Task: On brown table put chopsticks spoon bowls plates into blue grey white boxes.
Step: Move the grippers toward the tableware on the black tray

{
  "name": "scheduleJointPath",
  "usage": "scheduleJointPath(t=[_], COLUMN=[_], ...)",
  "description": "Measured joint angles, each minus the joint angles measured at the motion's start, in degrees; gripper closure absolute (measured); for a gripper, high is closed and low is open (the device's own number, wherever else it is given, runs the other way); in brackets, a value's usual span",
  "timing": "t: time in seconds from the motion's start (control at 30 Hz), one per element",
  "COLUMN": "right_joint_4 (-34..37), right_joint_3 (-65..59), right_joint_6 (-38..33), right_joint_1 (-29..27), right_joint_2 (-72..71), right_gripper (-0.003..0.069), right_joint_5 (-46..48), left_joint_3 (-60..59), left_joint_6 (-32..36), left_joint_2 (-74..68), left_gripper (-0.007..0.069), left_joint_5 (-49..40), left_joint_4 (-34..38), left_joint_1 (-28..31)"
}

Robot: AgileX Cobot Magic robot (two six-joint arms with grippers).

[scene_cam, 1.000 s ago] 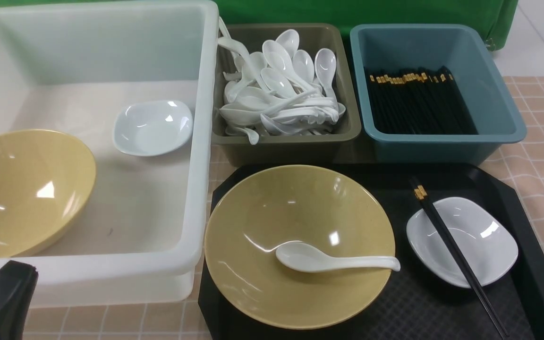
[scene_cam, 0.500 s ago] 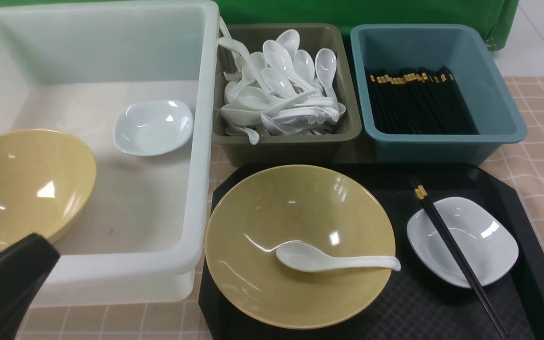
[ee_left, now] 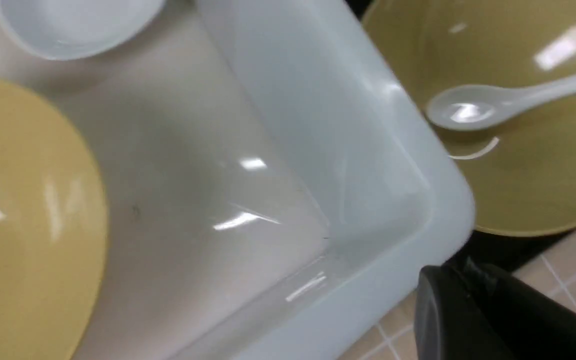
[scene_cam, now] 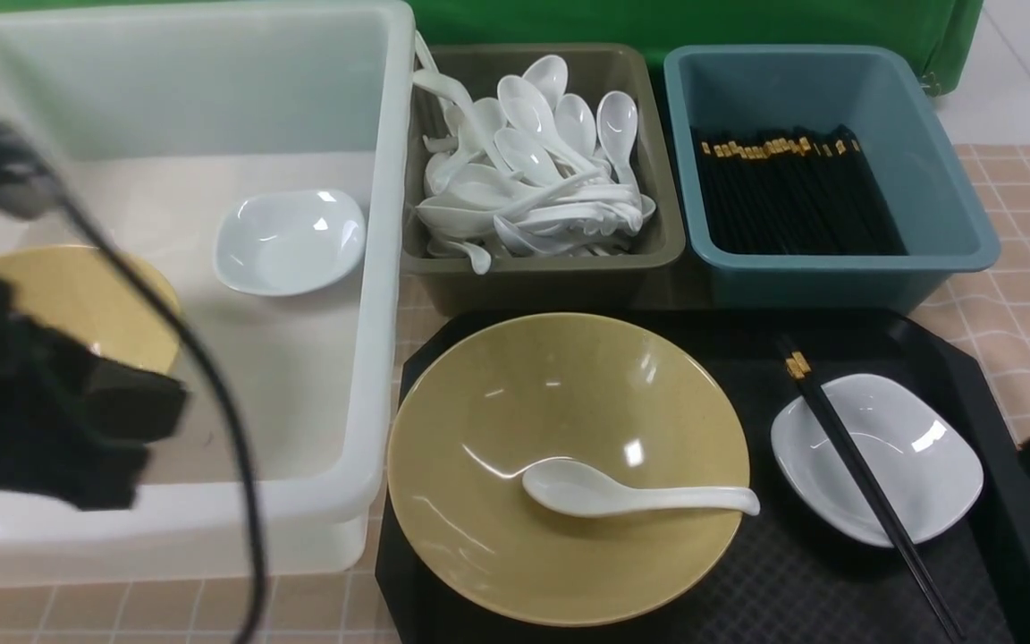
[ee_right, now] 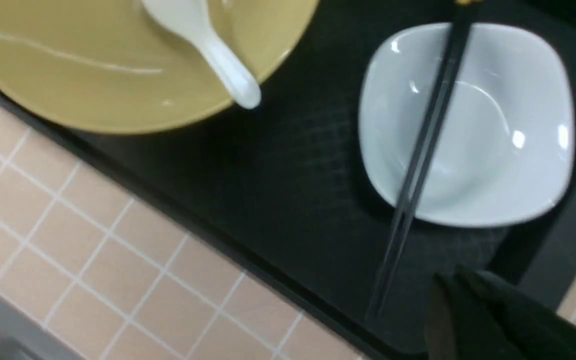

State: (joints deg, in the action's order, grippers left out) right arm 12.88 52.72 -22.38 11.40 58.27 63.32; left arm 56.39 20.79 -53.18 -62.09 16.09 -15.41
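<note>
On the black tray, a yellow bowl [scene_cam: 569,465] holds a white spoon [scene_cam: 622,492]. Beside it is a white plate [scene_cam: 917,447] with black chopsticks [scene_cam: 864,487] lying across it. The white box [scene_cam: 390,268] holds a second yellow bowl [scene_cam: 95,295] and a white plate [scene_cam: 290,240]. My left gripper [ee_left: 463,270] is shut and empty, high over the white box's near corner. My left arm [scene_cam: 50,420] blurs the front view. My right gripper [ee_right: 448,275] is shut and empty, over the tray's near right corner, short of the chopsticks [ee_right: 418,160].
The grey box [scene_cam: 551,277] is heaped with white spoons. The blue box [scene_cam: 837,277] holds a row of black chopsticks. The black tray [scene_cam: 792,572] lies on the brown table [scene_cam: 1025,233]. A cable [scene_cam: 211,402] hangs from my left arm across the white box.
My left arm has swung up from the bottom left corner and now covers part of the white box and its yellow bowl. My right arm has come into view at the right edge.
</note>
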Motion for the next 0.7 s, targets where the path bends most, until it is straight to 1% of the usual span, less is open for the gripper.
scheduleJointPath(t=[0.07,0.1,0.13,0.2,0.3,0.37,0.43,0.5,0.53,0.57,0.63,0.7], right_joint_4=[-2.2,-2.3,-2.5,-2.7,-2.9,-2.9,-2.9,-2.9,-2.9,-2.9,-2.9,-2.9], right_joint_3=[2.0,2.1,2.3,2.5,2.5,2.5,2.5,2.5,2.5,2.5,2.5,2.5], right_joint_6=[1.0,1.2,1.5,1.7,2.7,3.2,3.7,4.3,4.3,4.3,4.4,4.7], right_joint_1=[3.2,3.3,3.7,3.8,4.0,4.0,4.0,4.0,4.0,4.0,4.0,4.0], right_joint_2=[6.9,7.5,9.1,11.1,13.8,14.9,16.1,17.9,18.0,19.1,19.9,21.5], right_gripper=[0.0617,0.0616,0.0611,0.06,0.0557,0.0524,0.0475,0.04,0.0393,0.0337,0.0303,0.024], right_joint_5=[-1.6,-1.8,-2.7,-3.9,-6.4,-7.8,-9.2,-10.7,-10.8,-11.7,-12.0,-12.9], left_joint_3=[5.4,5.4,7.0,8.6,11.1,12.2,14.1,16.1,16.2,17.4,18.1,18.7], left_joint_6=[0.0,0.0,-0.1,-0.3,-1.7,-2.6,-3.1,-3.2,-3.2,-3.3,-3.4,-3.4], left_joint_2=[-7.3,-7.3,-9.5,-12.0,-16.3,-18.6,-21.6,-24.7,-25.0,-26.9,-28.2,-29.9], left_gripper=[0.0622,0.0622,0.0622,0.0622,0.0622,0.0622,0.0622,0.0622,0.0622,0.0622,0.0622,0.0622], left_joint_5=[-1.1,-1.1,-0.8,0.6,4.0,5.1,5.3,5.0,5.0,4.9,4.9,5.0], left_joint_4=[-2.6,-2.8,-4.3,-6.3,-8.2,-8.6,-8.6,-8.8,-8.8,-9.3,-9.7,-9.9], left_joint_1=[-9.8,-10.2,-13.4,-16.7,-20.4,-21.2,-21.6,-21.7,-21.7,-21.7,-21.7,-21.7])
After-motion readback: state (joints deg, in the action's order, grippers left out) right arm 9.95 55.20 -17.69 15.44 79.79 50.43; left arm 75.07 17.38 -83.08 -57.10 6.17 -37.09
